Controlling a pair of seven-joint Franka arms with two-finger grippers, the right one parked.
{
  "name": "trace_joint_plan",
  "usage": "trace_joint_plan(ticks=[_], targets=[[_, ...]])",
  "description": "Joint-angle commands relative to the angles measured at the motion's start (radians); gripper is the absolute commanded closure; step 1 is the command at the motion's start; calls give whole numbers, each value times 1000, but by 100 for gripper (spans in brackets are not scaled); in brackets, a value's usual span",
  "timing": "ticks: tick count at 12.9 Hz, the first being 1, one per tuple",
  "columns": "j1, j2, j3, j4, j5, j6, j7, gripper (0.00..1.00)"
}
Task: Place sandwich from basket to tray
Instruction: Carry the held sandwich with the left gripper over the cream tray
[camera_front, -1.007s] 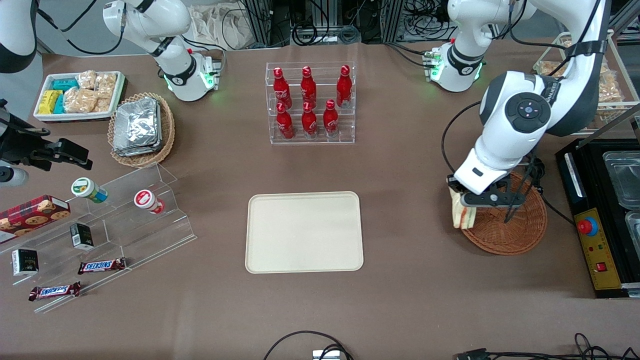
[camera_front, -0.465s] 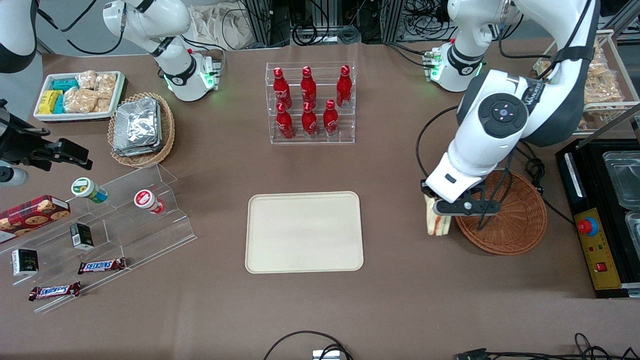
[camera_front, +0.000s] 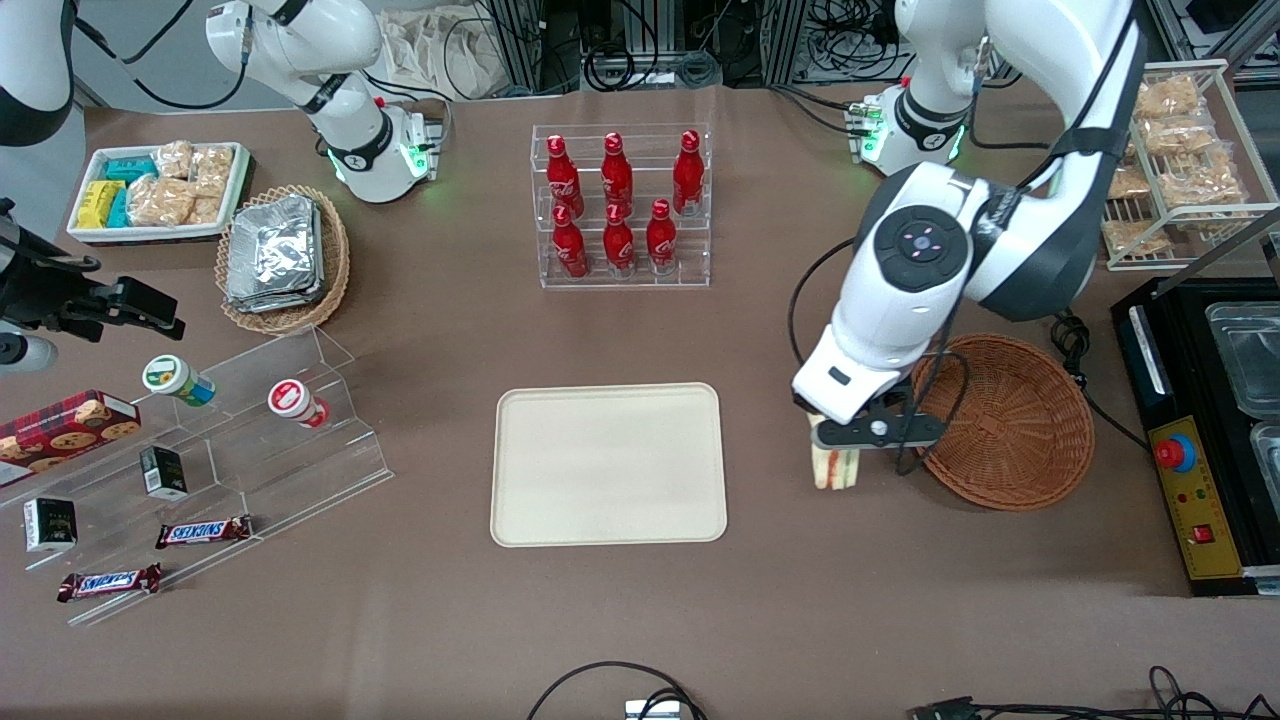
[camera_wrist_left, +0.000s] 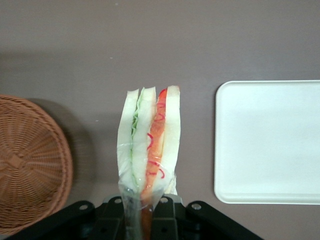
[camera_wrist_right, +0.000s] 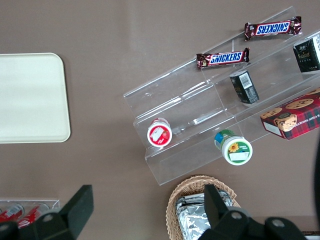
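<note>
Between the tray (camera_front: 608, 465) and the basket (camera_front: 1010, 420) lies a strip of bare brown tabletop (camera_front: 770, 560), and the sandwich (camera_front: 835, 466) hangs over that strip, lifted clear of the basket and not yet above the tray. In the wrist view the sandwich (camera_wrist_left: 148, 145) sits between the tray's rounded rim (camera_wrist_left: 220, 145) and the basket's woven edge (camera_wrist_left: 60, 165), touching neither. The tray's surface is bare.

Farther from the front camera than the tray stands a clear rack of red bottles (camera_front: 620, 205), well apart from the strip. Toward the parked arm's end of the tabletop are a clear stepped stand (camera_front: 270, 440) with small jars and chocolate bars, and a lighter wicker basket of foil packets (camera_front: 283, 258). A black cable (camera_front: 935, 400) loops down from the working arm over the basket's rim.

The left arm bends down from its base, wrist tilted toward the tray. The gripper (camera_front: 838, 445) holds the sandwich with its striped edge facing up; its fingers (camera_wrist_left: 131, 212) appear closed on the wrapped bread, though the wrapper partly hides the contact.
</note>
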Motion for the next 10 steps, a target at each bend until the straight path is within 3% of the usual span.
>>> trace_joint_plan(ticks=[1,6,10], targets=[[-58,96,3,128,49,-37,-76,84],[-150,238,4,269,52,-30,-115,84],[-195,317,3,275,49,22,-112,80]])
